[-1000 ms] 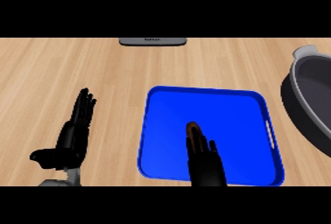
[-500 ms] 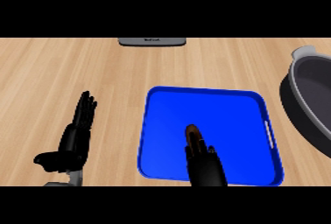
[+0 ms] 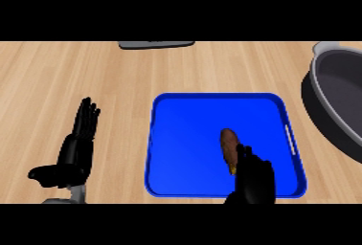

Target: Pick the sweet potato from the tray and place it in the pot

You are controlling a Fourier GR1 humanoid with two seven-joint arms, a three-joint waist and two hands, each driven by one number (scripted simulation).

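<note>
The pot point(image 3: 338, 103) is being cut off by the right edge, so only its left part is being shown; the sweet potato's point(image 3: 228, 147) right side is being partly hidden by the right hand point(image 3: 252, 178)

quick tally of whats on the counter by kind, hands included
sweet potato: 1
blue tray: 1
dark grey pot: 1
grey flat object at the far edge: 1
black hands: 2, left hand and right hand
total: 6
</note>
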